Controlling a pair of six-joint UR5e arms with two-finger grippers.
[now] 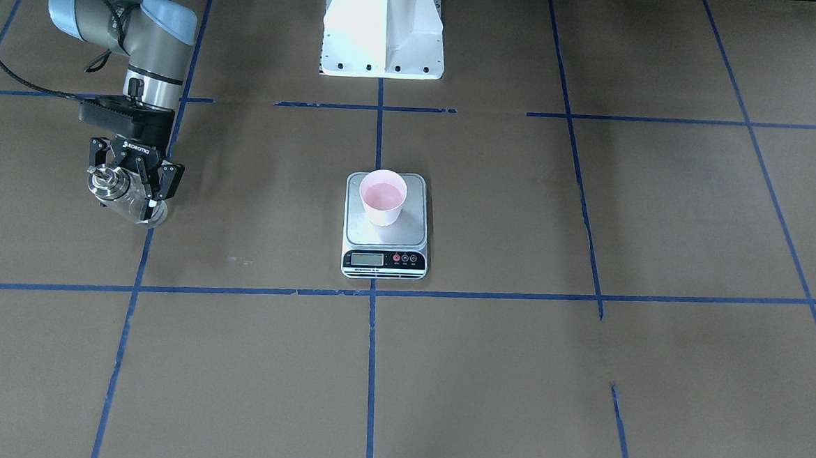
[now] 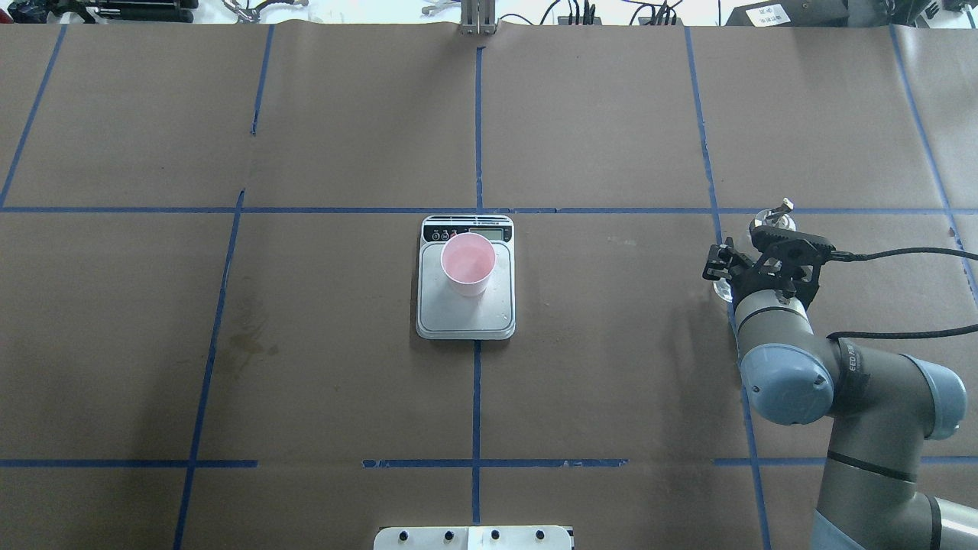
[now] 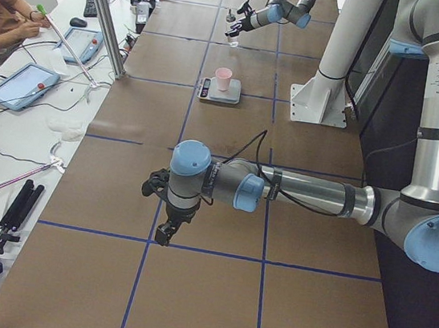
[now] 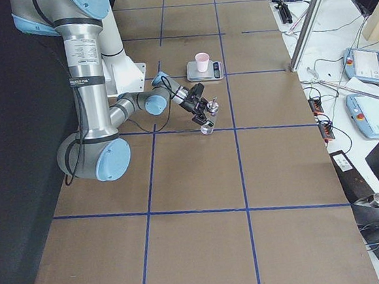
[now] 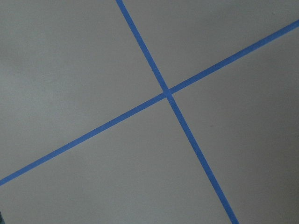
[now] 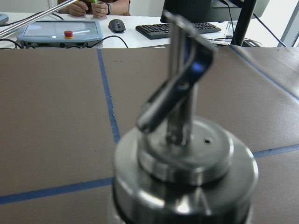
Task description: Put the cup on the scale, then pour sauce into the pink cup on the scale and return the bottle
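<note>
Across the brown-papered table (image 1: 582, 378) runs a grid of blue tape (image 1: 370, 293), and the white base (image 1: 383, 29) stands at the robot's edge, in line with the scale.

On the robot's right side, the right arm (image 1: 154, 38) reaches out and bends down over a tape line, well apart from the scale. The left arm (image 3: 305, 193) stretches over the other end of the table, also well apart from the scale. Its wrist camera sees only paper and a tape crossing.

The scale (image 1: 411, 226) lies flat at the table's middle on a tape line, with its display strip turned away from the robot.

The right gripper (image 1: 128, 193) is clamped on the bottle (image 1: 106, 185) just below the collar (image 6: 187, 177). The bottle is tipped well over, with its spout (image 6: 180, 74) pointing off to the side. Its glass bottom is low by the tape line, but I cannot tell whether it touches the table.

The left gripper (image 3: 163, 236) points down well above the paper. It shows only in the side view, so I cannot tell whether its fingers are apart or together.

The cup (image 1: 382, 198) stands upright near the middle of the scale's platform, mouth up, pink inside. I cannot tell whether it holds any sauce.
</note>
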